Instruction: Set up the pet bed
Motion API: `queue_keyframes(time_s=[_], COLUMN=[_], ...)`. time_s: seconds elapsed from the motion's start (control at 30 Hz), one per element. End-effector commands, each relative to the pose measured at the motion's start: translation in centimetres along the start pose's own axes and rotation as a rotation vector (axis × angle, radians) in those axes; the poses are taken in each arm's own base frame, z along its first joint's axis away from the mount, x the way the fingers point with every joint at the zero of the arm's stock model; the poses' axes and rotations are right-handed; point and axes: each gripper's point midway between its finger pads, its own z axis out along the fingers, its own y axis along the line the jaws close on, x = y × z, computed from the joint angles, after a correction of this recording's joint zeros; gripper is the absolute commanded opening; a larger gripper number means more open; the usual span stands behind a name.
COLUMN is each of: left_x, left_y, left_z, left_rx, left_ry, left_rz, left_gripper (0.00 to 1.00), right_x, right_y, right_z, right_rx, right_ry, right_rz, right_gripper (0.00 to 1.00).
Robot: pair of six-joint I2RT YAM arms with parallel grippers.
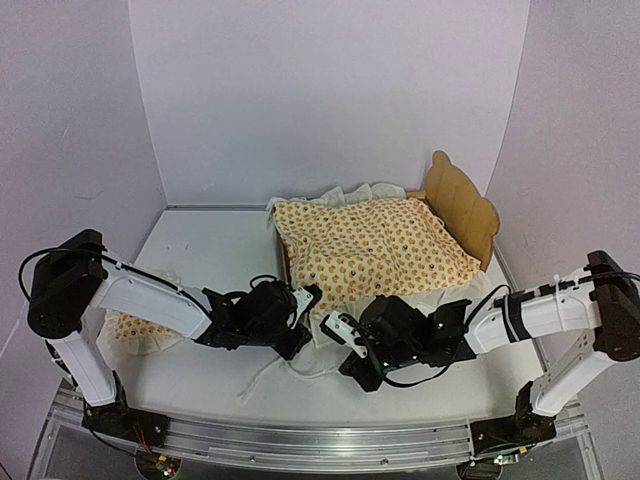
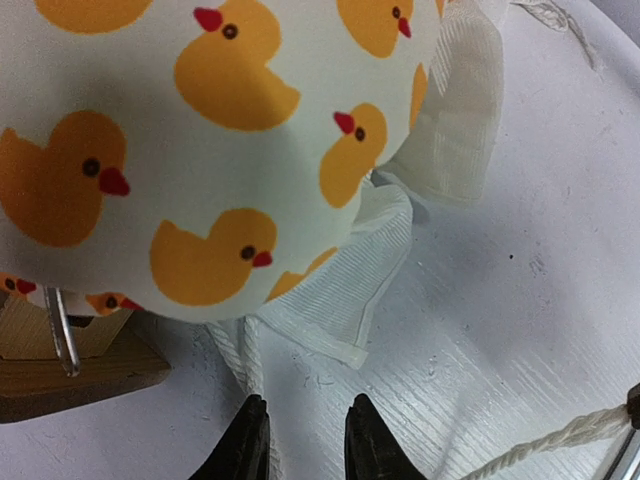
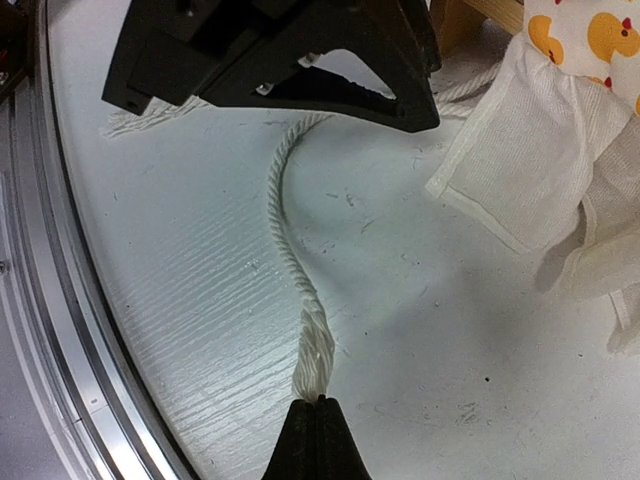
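Note:
The pet bed, a plywood frame with a wavy headboard, stands at the back right, and a duck-print ruffled cover lies over it. A corner of the frame shows under the cover in the left wrist view. My left gripper hovers at the bed's near corner, its jaws apart, and a white tie cord runs along the inner side of the left finger. My right gripper is shut on the frayed end of another tie cord, which lies on the table.
A small matching ruffled pillow lies under the left arm at the table's left. Loose cord trails over the white table towards the metal front rail. The left gripper's black body sits close beside the right gripper.

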Motion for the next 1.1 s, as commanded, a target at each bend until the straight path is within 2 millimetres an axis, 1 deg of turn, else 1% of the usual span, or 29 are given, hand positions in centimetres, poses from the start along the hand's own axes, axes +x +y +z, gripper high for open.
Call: queue_keyframes(time_s=[0.0,0.23,0.33,0.43,0.53,0.63,0.67,0.73,0.83,0.93,0.97,1.07], left_x=[-2.0,-0.6,-0.1,0.5,0.5,-0.1,-0.4,-1.0,-1.7,-2.1,-2.0,-2.7], left_y=[0.5,0.8,0.8,0.6,0.4,0.6,0.6,0.6,0.4,0.2,0.1,-0.4], left_z=[1.1,1.9,2.3,2.7,2.5,2.0,1.8,1.2,0.1,-1.0,-1.4,-2.5], left_rx=[-0.061,-0.103,-0.111,-0.111,-0.112,-0.125,-0.127,-0.121,-0.107,-0.079,-0.069,-0.029], left_ry=[-0.061,-0.034,-0.021,-0.007,-0.009,-0.028,-0.036,-0.054,-0.083,-0.105,-0.111,-0.15], left_rz=[0.035,0.065,0.073,0.088,0.089,0.089,0.087,0.076,0.043,0.011,0.0,-0.032], left_gripper=[0.26,0.25,0.2,0.18,0.11,0.02,0.0,0.0,0.0,0.0,0.0,0.0], right_x=[-1.9,-1.8,-1.7,-1.6,-1.7,-1.9,-2.2,-3.0,-4.7,-6.7,-6.9,-8.0], right_y=[0.5,0.6,0.6,0.5,0.4,-0.4,-0.8,-1.0,-1.0,-1.0,-1.4,-2.6], right_z=[-1.2,-1.3,-1.3,-1.2,-1.3,-1.0,-0.9,-0.5,0.6,1.4,1.9,2.7], right_rx=[-0.022,-0.028,-0.026,-0.024,-0.018,0.024,0.047,0.055,0.052,0.061,0.082,0.125], right_ry=[-0.08,-0.082,-0.081,-0.078,-0.083,-0.092,-0.105,-0.144,-0.213,-0.275,-0.291,-0.368], right_rz=[-0.006,-0.009,-0.009,-0.006,-0.003,0.025,0.041,0.078,0.118,0.107,0.103,0.128], right_gripper=[0.0,0.0,0.0,0.0,0.0,0.0,0.0,0.0,0.0,0.0,0.0,0.0])
